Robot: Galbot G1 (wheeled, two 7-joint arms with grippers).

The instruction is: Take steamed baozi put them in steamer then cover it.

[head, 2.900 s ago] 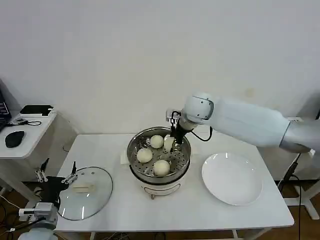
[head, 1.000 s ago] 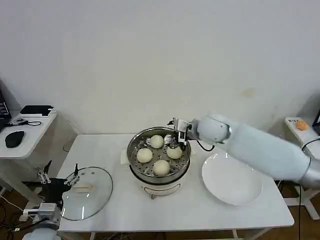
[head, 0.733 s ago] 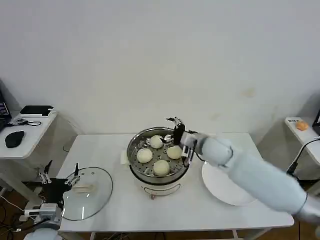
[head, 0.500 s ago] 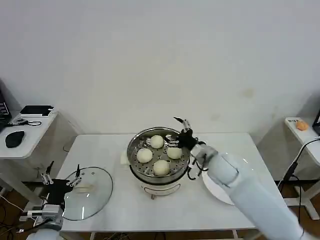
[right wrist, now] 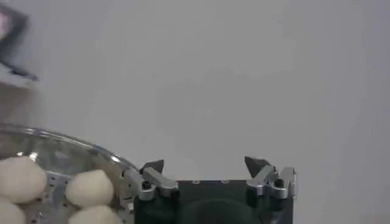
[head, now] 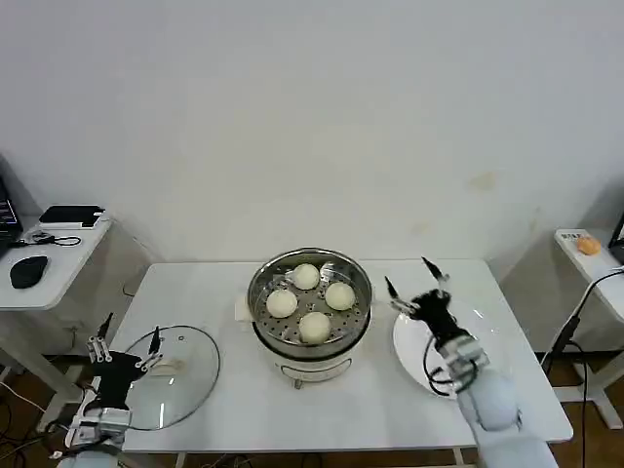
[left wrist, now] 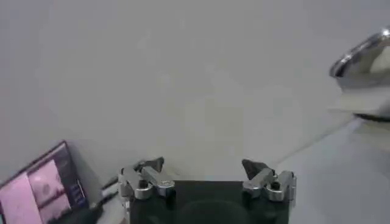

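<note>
4 steamed baozi [head: 311,301] sit on perforated tray inside steamer [head: 361,314], centre of table [head: 234,414]. Cover [head: 180,375] lies flat on table, well apart from steamer, to robot's L. R gripper [head: 410,284] above white plate [head: 487,366], beside steamer; fingers spread wide, nothing held. L gripper [head: 127,341] at near-L table edge by cover rim, fingers wide apart, empty.

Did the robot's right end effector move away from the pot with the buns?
Yes. The right end effector was over the steamer beside the baozi; now it is open above the white plate, to the steamer's right.
</note>
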